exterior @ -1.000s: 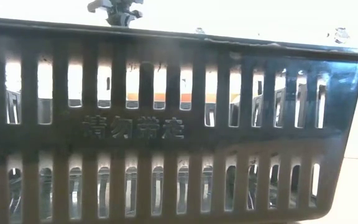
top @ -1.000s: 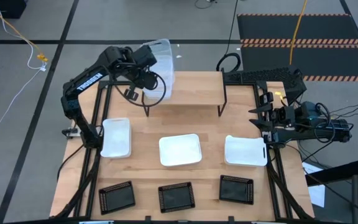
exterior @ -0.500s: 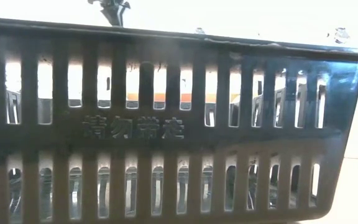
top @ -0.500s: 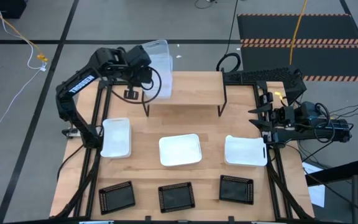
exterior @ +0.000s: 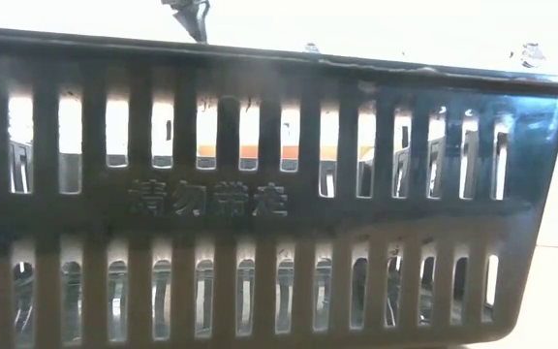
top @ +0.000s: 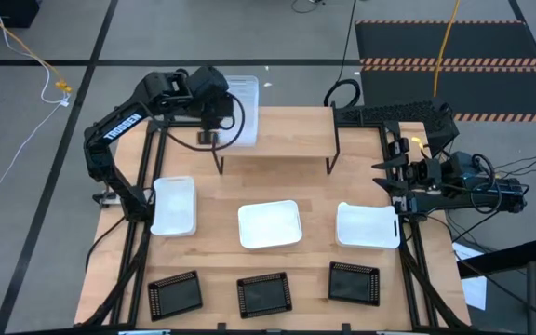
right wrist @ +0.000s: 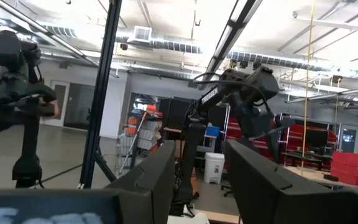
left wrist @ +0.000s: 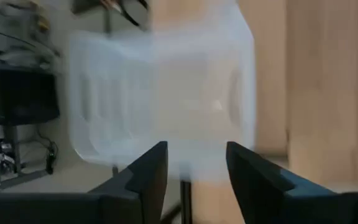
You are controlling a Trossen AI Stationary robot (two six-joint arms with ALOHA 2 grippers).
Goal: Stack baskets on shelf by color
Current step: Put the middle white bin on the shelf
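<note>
A clear basket (top: 243,100) stands on the left end of the light-wood shelf (top: 287,132). My left gripper (top: 218,121) hangs open just above the basket's left rim, and the left wrist view shows the basket (left wrist: 160,93) blurred beyond the parted fingertips (left wrist: 196,149). Three white baskets (top: 270,224) lie in a row on the table. Three black mesh baskets (top: 263,294) line the near edge. My right gripper (top: 400,177) waits open at the table's right edge, with nothing between its fingers (right wrist: 197,149).
In the low view, the mesh wall of a black basket (exterior: 260,204) fills almost the whole picture. The shelf stands on thin black legs (top: 331,158) at the table's far side. Bare wood (top: 277,177) lies between the shelf and the white row.
My left gripper has opened and let go of the clear basket. The basket was tilted in the hold over the shelf's left end and now sits level there. The gripper has shifted slightly toward the table's far edge.
</note>
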